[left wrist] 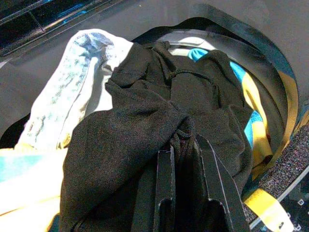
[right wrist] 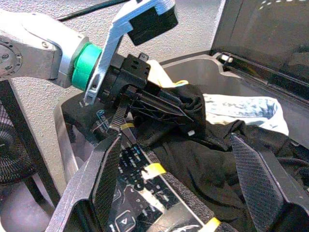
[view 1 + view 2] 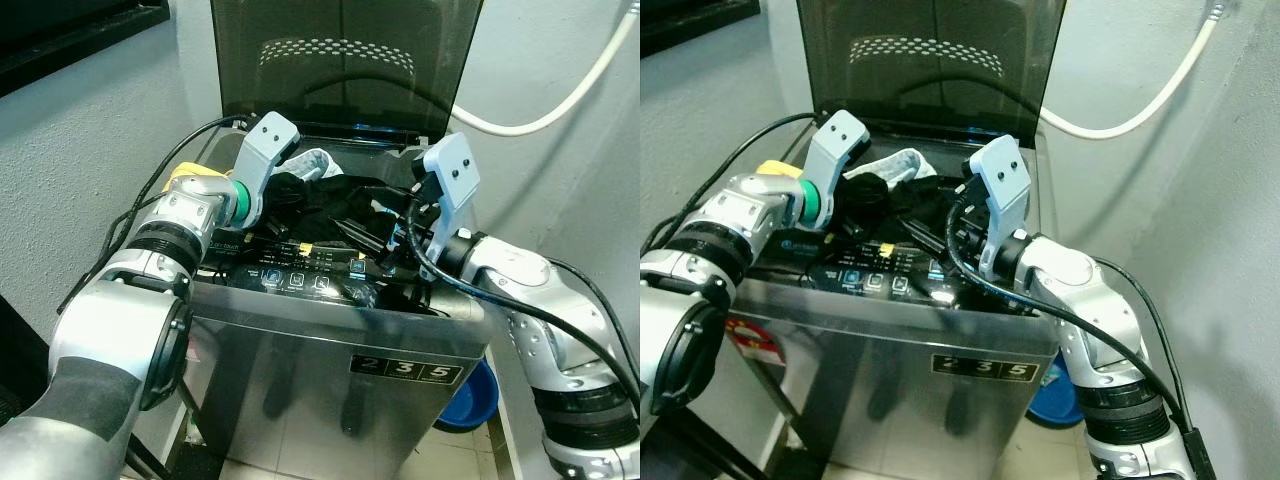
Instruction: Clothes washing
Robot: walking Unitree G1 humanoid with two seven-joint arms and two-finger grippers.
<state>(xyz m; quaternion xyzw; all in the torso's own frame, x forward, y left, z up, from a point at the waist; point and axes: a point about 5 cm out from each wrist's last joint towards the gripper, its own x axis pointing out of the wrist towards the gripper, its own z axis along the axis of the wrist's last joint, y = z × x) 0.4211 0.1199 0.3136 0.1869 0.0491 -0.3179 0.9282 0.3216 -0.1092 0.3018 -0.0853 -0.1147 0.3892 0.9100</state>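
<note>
- The washing machine (image 3: pixel 330 370) stands in front of the robot with its lid (image 3: pixel 340 60) up, and both arms reach over the open tub.
- The black garment (image 1: pixel 145 121) lies on top of the load at the mouth of the tub, partly over the front edge beside the control panel (image 3: pixel 300 272). A white patterned cloth (image 1: pixel 72 92) lies at about 10 o'clock from it, and pieces of blue and yellow fabric (image 1: pixel 251 121) show under it at about 3 o'clock.
- The left gripper (image 1: pixel 186 145) has its two fingers close together, clamped on a bunched fold of the black garment.
- The right gripper (image 2: pixel 186 169) hovers above the panel with its fingers wide apart, holding nothing.
- I judge the garment to be light, soft and limp. It will hang and stretch when lifted, and it can catch on the rim of the tub.
- A thick gathered fold near the middle seems the best place to hold, because a thin edge may slip out.
</note>
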